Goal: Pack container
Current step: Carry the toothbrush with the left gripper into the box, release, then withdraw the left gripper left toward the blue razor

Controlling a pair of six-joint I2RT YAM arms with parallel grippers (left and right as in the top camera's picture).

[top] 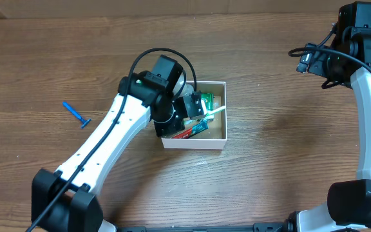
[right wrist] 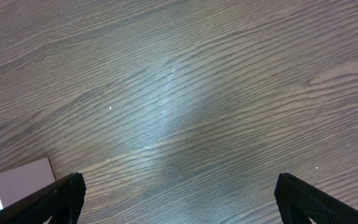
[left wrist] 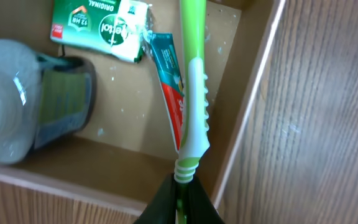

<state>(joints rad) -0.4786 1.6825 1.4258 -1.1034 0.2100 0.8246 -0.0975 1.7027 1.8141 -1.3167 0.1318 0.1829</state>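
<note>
Two arms work at the wooden table (top: 269, 161). The container (top: 219, 138), a shallow square box with white walls and a brown floor, sits near the middle of the tabletop. The left arm reaches to it from the near left corner.

The left gripper (left wrist: 180, 200) is over the container, and its fingers are pressed together on the end of a green and white toothbrush (left wrist: 194, 112). In the overhead view the toothbrush (top: 215, 111) points toward the right edge of the table, and its far end reaches the right wall of the container. I cannot tell if it touches the floor of the box.

Several things lie inside the container. A red and teal toothpaste tube (left wrist: 166, 74) lies under the toothbrush. A green soap pack (left wrist: 95, 25) lies just beside the tube's upper end. A clear round thing (left wrist: 5, 99) is at the other side, but I cannot tell what it is.

A blue razor (top: 76, 114) lies alone on the table toward the left edge, well apart from the container.

The right arm stands at the right edge, and its wrist is near the far right corner. The right gripper (right wrist: 179, 196) hangs over bare wood, holding nothing, with its fingers spread wide.
</note>
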